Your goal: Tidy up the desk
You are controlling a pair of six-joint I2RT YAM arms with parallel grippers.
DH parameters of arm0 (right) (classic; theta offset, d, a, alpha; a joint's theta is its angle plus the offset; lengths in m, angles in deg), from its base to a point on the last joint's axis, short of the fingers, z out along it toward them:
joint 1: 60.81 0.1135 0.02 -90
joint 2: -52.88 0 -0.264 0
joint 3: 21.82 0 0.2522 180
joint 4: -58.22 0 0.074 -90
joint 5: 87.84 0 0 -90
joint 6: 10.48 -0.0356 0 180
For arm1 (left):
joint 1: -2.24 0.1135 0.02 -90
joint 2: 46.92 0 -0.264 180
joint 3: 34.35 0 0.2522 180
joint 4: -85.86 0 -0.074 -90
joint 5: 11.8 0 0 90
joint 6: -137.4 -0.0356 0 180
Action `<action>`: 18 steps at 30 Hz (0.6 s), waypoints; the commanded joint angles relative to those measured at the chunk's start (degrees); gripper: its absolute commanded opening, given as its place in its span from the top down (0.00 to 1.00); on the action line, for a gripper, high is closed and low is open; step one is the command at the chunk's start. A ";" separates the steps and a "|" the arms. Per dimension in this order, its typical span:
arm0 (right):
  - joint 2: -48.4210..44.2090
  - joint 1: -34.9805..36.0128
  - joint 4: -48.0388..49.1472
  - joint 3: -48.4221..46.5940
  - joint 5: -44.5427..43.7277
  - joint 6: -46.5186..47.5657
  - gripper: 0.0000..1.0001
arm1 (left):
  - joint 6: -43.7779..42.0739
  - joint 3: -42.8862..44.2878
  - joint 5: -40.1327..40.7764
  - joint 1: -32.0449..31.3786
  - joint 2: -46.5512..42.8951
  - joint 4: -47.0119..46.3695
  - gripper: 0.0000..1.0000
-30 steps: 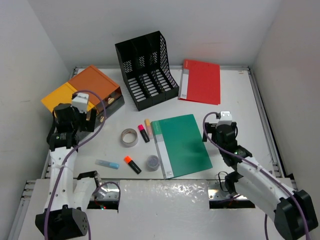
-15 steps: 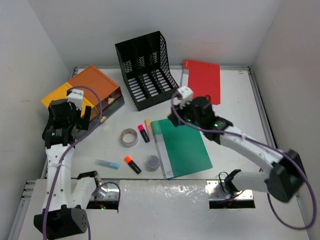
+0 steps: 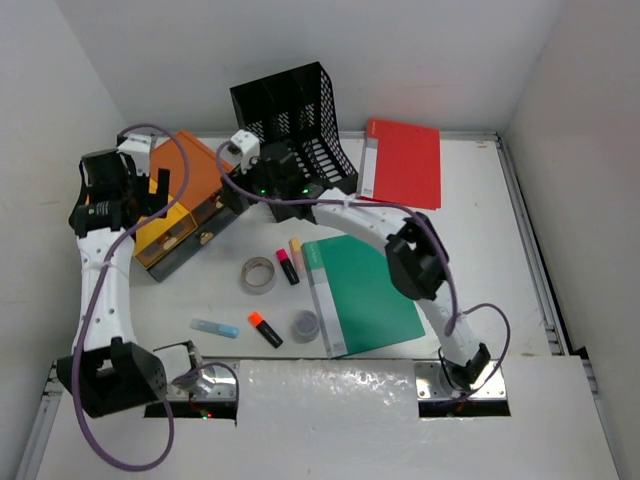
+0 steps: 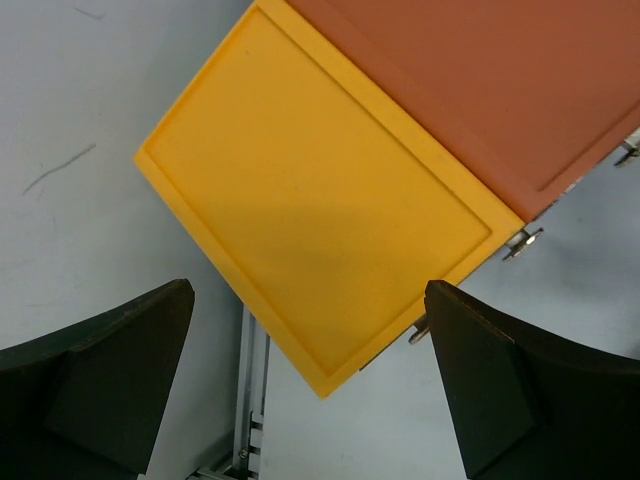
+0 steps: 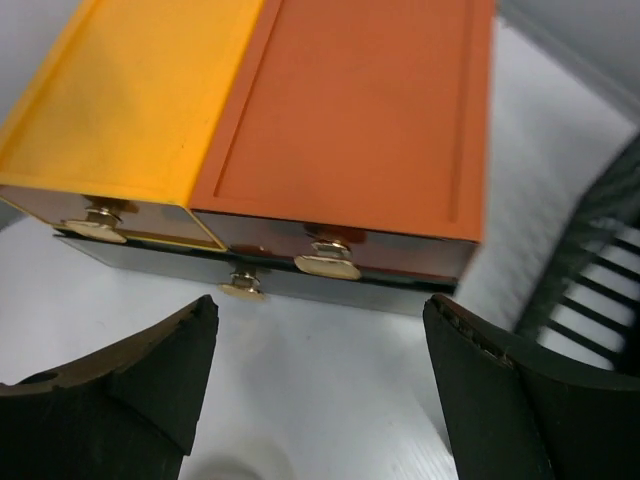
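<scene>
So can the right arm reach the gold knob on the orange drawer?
Probably yes. The right gripper sits open just in front of the drawer box. The gold knob lies straight ahead of its open jaws, with only bare desk between them.

Bright, even overhead light — soft shadows on the flat white desk (image 3: 480, 250); glare on the crinkled silvery sheet (image 3: 330, 385); faint shadow across the yellow plastic lid (image 4: 310, 230).

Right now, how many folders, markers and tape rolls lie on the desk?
Folders: 2 (red folder, green folder)
Markers: 4 (pink marker, peach marker, orange marker, blue marker)
Tape roll: 1
Total: 7
</scene>
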 commanded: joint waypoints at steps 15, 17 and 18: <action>15.29 4.45 8.69 -13.47 -8.78 -0.36 0.31 | 1.16 1.89 -3.28 5.56 13.12 -10.00 0.00; 16.17 4.72 8.95 -13.83 -10.71 -0.18 0.34 | 0.54 1.54 -3.37 5.56 13.21 -10.53 0.00; 16.26 4.89 9.04 -13.65 -11.94 -0.27 0.34 | 0.19 1.45 -3.11 5.56 13.21 -10.62 0.00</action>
